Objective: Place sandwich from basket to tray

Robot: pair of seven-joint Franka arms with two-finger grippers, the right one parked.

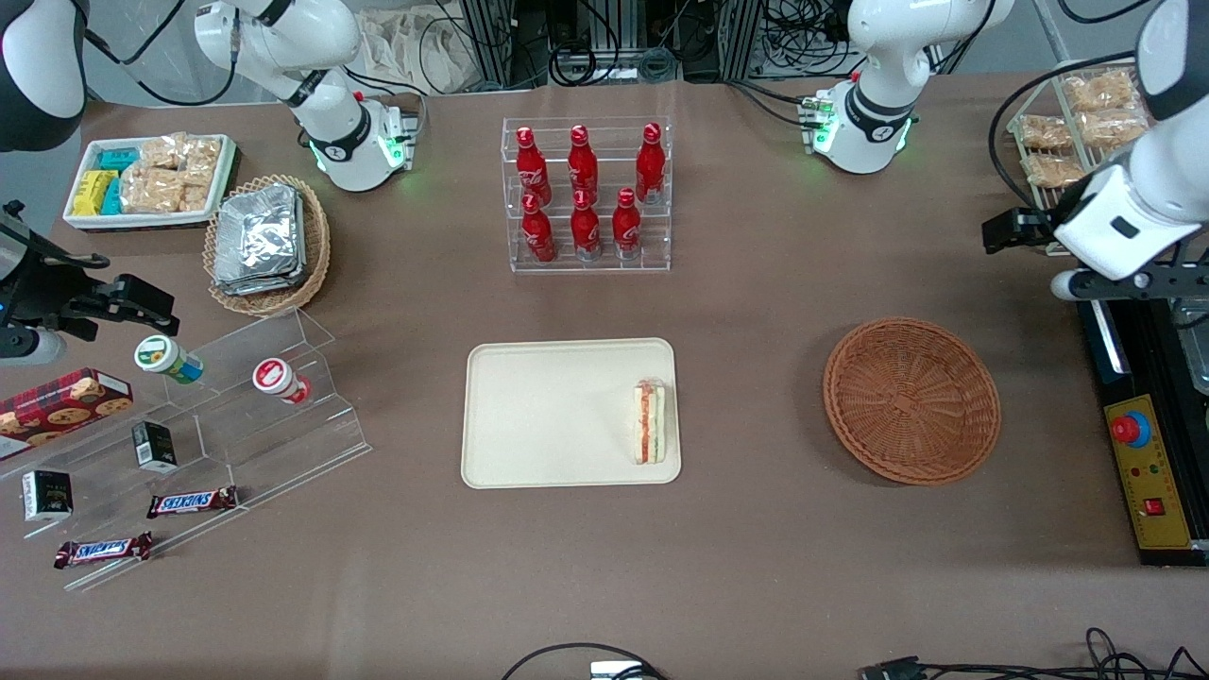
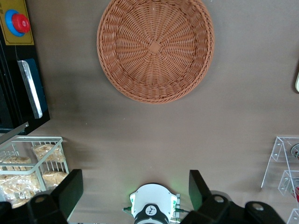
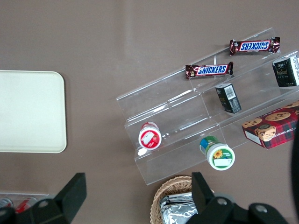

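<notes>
On the desk: brown cloth surface [image 1: 756, 312], matte, lightly creased; cable bundles lie at its edge nearest the front camera.
Sandwich: small triangular wedge of white bread with orange-red and green layers [image 1: 650, 422], lying on the flat cream rectangular tray with rounded corners [image 1: 538, 416], at the tray's end nearest the basket.
Basket: round reddish-brown woven wicker bowl [image 1: 911, 399], nothing in it.
Tool: left arm's black two-finger tool [image 2: 135, 191], raised near the wire rack of bagged snacks [image 1: 1072, 132], fingers spread apart, holding nothing.
Cut off: tray shows only as a sliver in the left wrist view.
</notes>
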